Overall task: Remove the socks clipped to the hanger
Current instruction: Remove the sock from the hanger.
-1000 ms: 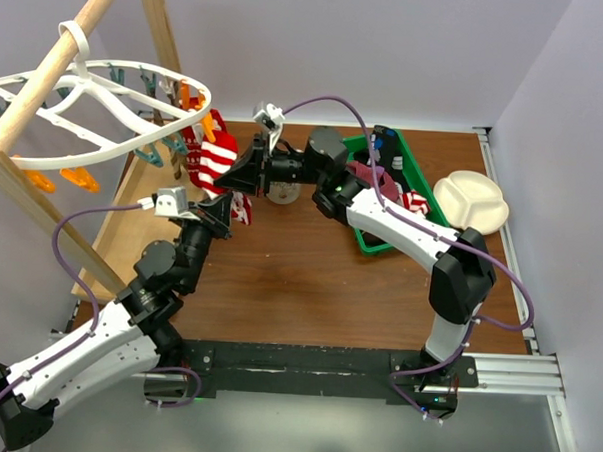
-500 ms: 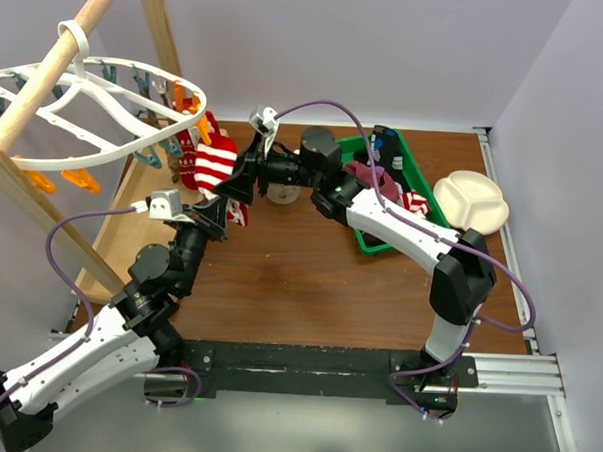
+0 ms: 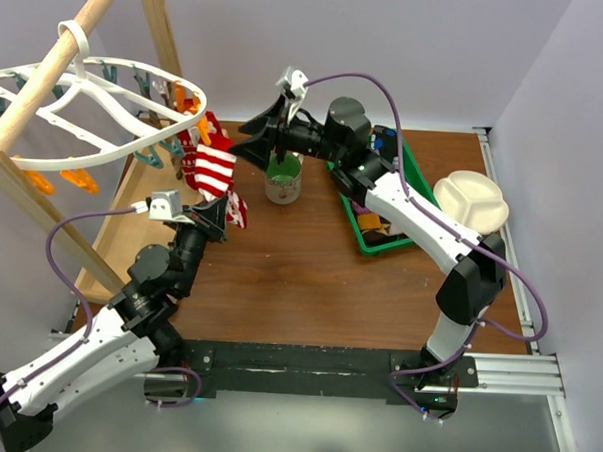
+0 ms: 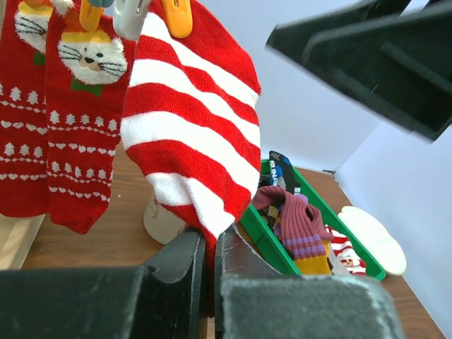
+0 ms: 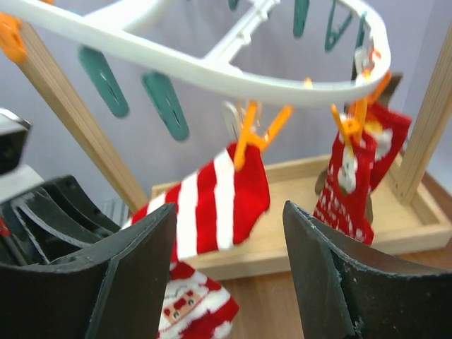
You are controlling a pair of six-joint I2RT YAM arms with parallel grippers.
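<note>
Now, left gripper (image 4: 210, 244): its fingers are pressing together on the middle of the striped sock (image 4: 191, 134), low under the hanger.
Right gripper (image 5: 227, 212): it is hovering with the fingers partly open, holding nothing, and facing the same sock from the other side.
Striped sock: it is hanging from an orange clip (image 4: 176, 15) on the rim of the hanger (image 5: 212, 70), and it is not yet coming free.
Neighbours: two red cat socks (image 4: 63, 106) are hanging just beside it on their own clips.
Risk one: the left gripper is holding the sock only by its middle, so I am expecting the fabric to slip out under a hard pull before the clip lets go.
Risk two: the hanger is hanging only by its hook on the wooden pole (image 3: 38, 76), so a sideways pull could set it swinging or tipping.
Green bin (image 3: 376, 247): it is holding a purple sock (image 4: 293, 226) and a red-and-white sock (image 4: 346, 247).
Cup (image 3: 282, 183): it is standing on the table between the arms, and I cannot tell what is inside.
Plate (image 3: 471, 201): it is lying just beside the bin, with nothing showing on it.
</note>
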